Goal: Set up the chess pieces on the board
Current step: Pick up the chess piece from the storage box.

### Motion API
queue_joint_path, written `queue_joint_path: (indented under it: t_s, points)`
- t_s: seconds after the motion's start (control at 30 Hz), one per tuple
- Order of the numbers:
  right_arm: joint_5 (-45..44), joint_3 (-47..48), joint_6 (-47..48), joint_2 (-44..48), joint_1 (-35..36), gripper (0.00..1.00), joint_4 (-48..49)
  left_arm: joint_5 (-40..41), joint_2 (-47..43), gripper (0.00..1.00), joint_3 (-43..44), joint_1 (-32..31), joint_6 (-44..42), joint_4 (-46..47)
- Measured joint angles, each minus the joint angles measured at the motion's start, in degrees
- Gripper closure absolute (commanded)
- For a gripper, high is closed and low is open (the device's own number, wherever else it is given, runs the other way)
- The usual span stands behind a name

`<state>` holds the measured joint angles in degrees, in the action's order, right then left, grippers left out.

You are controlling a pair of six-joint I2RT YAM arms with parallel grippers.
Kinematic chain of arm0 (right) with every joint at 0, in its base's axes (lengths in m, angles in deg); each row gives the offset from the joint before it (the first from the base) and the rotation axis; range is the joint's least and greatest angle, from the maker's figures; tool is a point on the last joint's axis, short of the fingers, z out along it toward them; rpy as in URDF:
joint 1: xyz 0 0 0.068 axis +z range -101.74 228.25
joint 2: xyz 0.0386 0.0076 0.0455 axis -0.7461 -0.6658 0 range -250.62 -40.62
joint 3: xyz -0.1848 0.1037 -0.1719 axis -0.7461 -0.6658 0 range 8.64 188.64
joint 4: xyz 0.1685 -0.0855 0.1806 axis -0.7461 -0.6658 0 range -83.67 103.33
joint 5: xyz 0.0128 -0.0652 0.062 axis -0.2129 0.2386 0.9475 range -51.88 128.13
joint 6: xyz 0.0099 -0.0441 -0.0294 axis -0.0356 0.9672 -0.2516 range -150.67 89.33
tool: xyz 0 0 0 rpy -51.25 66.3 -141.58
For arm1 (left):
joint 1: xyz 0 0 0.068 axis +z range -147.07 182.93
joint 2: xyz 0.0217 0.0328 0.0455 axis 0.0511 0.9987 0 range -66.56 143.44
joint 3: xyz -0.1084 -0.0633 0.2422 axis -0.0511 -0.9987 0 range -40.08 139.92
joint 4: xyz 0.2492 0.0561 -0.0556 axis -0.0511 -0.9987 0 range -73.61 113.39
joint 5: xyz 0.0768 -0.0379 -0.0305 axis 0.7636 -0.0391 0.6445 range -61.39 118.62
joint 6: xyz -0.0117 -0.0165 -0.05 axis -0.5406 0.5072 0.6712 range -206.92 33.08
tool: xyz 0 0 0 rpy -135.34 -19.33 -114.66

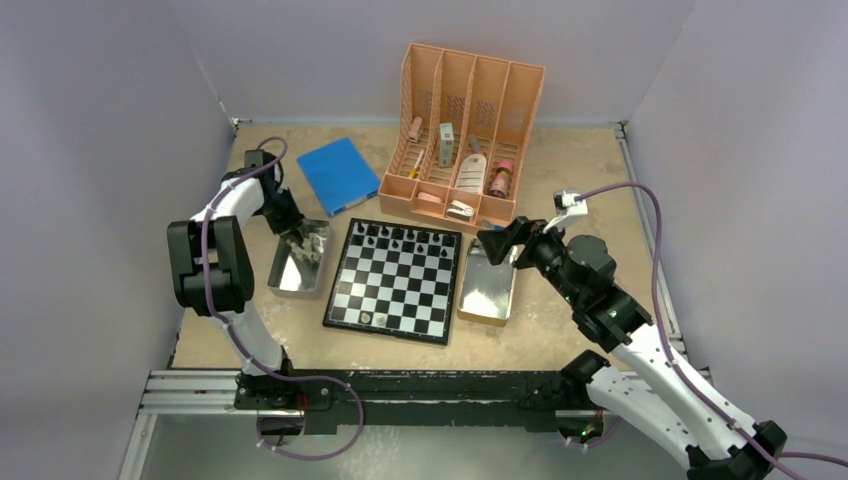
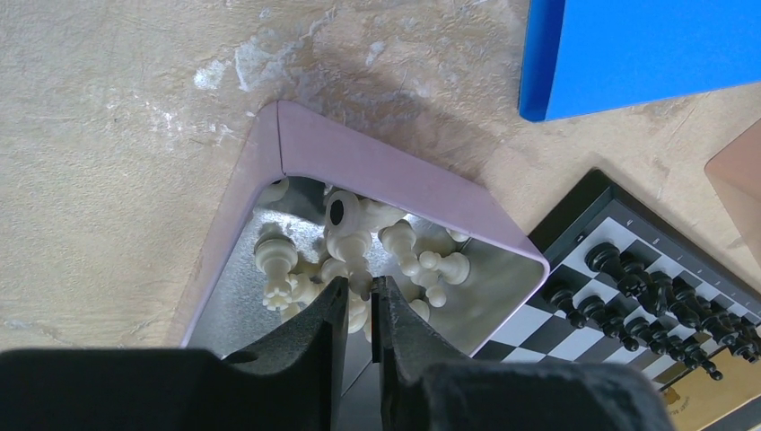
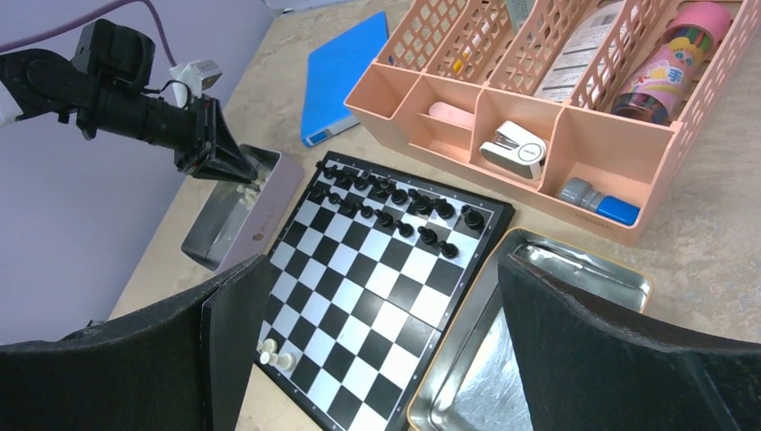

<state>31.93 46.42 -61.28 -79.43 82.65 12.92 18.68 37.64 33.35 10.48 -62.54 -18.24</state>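
The board lies mid-table, with black chess pieces along its two far rows and two white pieces at its near left corner. More white pieces are heaped in the metal tray left of the board. My left gripper reaches down into that heap, its jaws drawn in to a narrow gap with a white piece between the tips. My right gripper hovers wide open and empty over the board's right side and the gold-rimmed tray.
A peach organizer with bottles and small items stands behind the board. A blue book lies at the back left, close to the left tray. Grey walls enclose the table on three sides.
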Motion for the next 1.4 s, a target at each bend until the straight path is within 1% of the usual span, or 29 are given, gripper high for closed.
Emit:
queue_joint_path:
  t_s: [0.3, 0.6, 0.87, 1.03, 1.17, 1.4]
  points:
    - [0.0, -0.5, 0.0, 0.3, 0.0, 0.02, 0.1, 0.0, 0.5, 0.82, 0.0, 0.0, 0.0, 0.0]
    - [0.0, -0.5, 0.0, 0.9, 0.0, 0.02, 0.1, 0.1, 0.7, 0.93, 0.1, 0.0, 0.0, 0.0]
    - [0.0, -0.5, 0.0, 2.1, 0.0, 0.02, 0.1, 1.7, 0.3, 0.94, 0.6, 0.0, 0.0, -0.8]
    - [0.0, -0.5, 0.0, 2.1, 0.0, 0.02, -0.1, 2.8, -2.3, 0.94, 0.6, -0.4, 0.0, -1.7]
    - [0.0, -0.5, 0.0, 2.1, 0.0, 0.02, -0.3, 4.2, -5.0, 0.94, 1.5, -2.4, 0.1, -3.0]
    - [1.9, -0.5, -1.4, 2.1, 0.0, 0.02, -1.4, 5.1, -8.9, 0.94, 2.4, -8.1, 0.1, -4.8]
